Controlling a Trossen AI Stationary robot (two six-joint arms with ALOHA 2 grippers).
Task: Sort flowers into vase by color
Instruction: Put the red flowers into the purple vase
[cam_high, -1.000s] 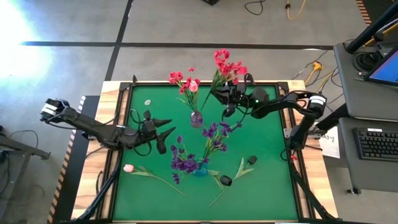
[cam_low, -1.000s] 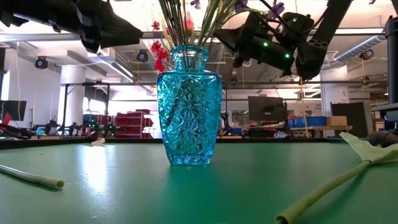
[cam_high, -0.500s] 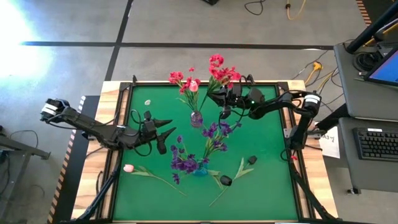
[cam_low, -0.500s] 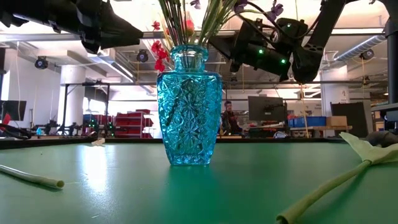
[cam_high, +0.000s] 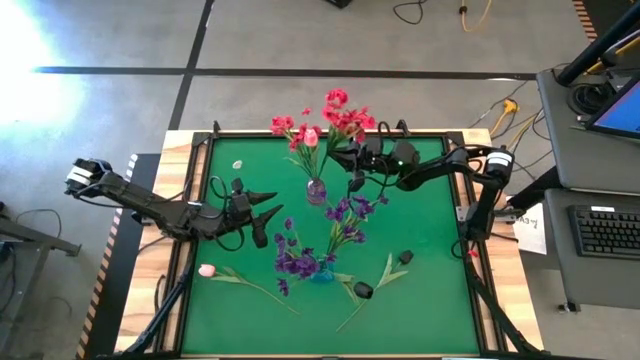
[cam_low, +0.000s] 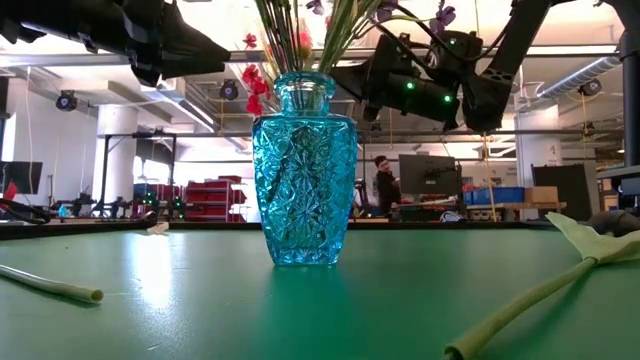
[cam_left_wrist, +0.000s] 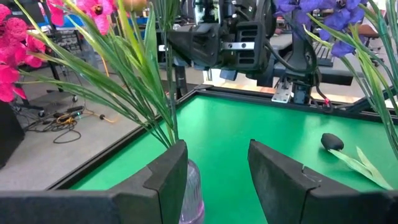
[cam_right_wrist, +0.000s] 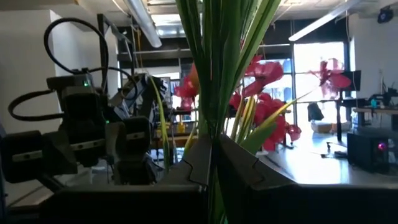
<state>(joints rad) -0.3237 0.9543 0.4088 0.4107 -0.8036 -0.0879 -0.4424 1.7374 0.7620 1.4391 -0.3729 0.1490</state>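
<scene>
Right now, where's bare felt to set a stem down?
Free: the right side past the dark bud, and the far-left corner around the petal. Crowded: the middle, from the small vase to the blue vase, and the near edge by the tulip.

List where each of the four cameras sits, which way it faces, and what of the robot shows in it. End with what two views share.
High: overhead, straight down; both arms, green table.
Low: table height, level across; blue vase, arms above.
Left wrist: on the left arm, past the open left gripper toward the small purple vase.
Right wrist: on the right arm; right gripper shut on red flower stems.
Shared: high and low both show the blue vase.
</scene>
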